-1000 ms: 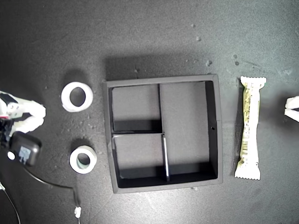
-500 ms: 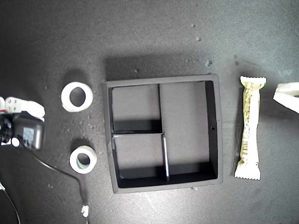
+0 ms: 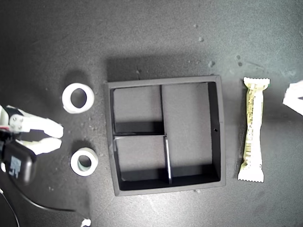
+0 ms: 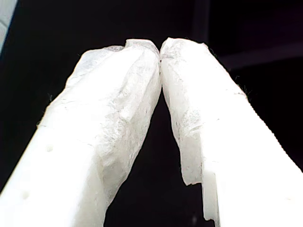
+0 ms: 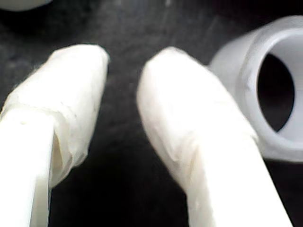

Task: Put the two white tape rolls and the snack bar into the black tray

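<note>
The black tray (image 3: 216,137) sits mid-table with nothing in its compartments. In the exterior view's left, the larger white tape roll (image 3: 78,98) lies above the smaller one with a greenish core (image 3: 84,161). My second gripper (image 3: 59,136) reaches in between them, open and holding nothing. Its wrist view shows the spread gripper (image 5: 124,64) and a tape roll (image 5: 236,71) beside one finger. The snack bar (image 3: 253,130) lies to the tray's right in the exterior view. My first gripper (image 3: 294,97) shows at that view's right edge, past the bar; in its wrist view the gripper (image 4: 160,45) is shut on nothing.
A black camera module (image 3: 16,163) and a dark cable (image 3: 42,203) trail behind my second gripper at the exterior view's lower left. Pale specks dot the dark tabletop (image 3: 156,38) behind the tray.
My second gripper has pushed toward the tray, its fingers now spread between the two tape rolls. My first gripper has shifted slightly at the exterior view's right edge. Rolls, bar and tray have not moved.
</note>
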